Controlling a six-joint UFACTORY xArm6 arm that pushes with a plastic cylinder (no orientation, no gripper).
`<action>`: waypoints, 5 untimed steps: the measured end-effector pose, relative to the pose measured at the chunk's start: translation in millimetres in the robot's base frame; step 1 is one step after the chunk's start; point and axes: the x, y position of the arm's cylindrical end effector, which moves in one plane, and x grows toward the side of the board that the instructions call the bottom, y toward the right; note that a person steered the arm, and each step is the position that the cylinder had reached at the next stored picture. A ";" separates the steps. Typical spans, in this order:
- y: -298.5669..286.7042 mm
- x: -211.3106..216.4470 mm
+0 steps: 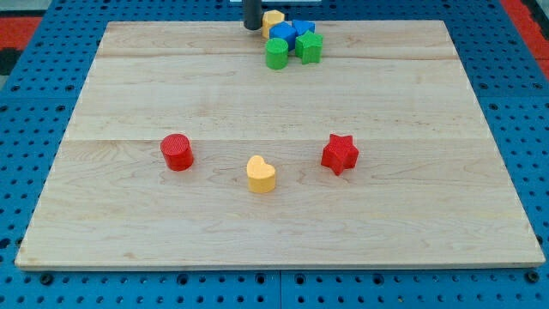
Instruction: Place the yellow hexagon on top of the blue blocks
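Note:
The yellow hexagon [274, 18] lies at the view's top edge of the wooden board, touching the upper side of the blue blocks [292, 33]. My tip [252, 27] stands just to the left of the yellow hexagon, close to it or touching it. A green cylinder [276, 53] and a green star [309, 47] sit just below the blue blocks, packed in the same cluster.
A red cylinder [177, 152] lies left of centre, a yellow heart [262, 174] near the middle bottom, and a red star [340, 154] right of centre. The wooden board [129, 86] rests on a blue perforated table.

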 end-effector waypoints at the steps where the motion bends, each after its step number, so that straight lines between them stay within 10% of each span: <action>1: 13.5 -0.2; 5: 11.5 -0.3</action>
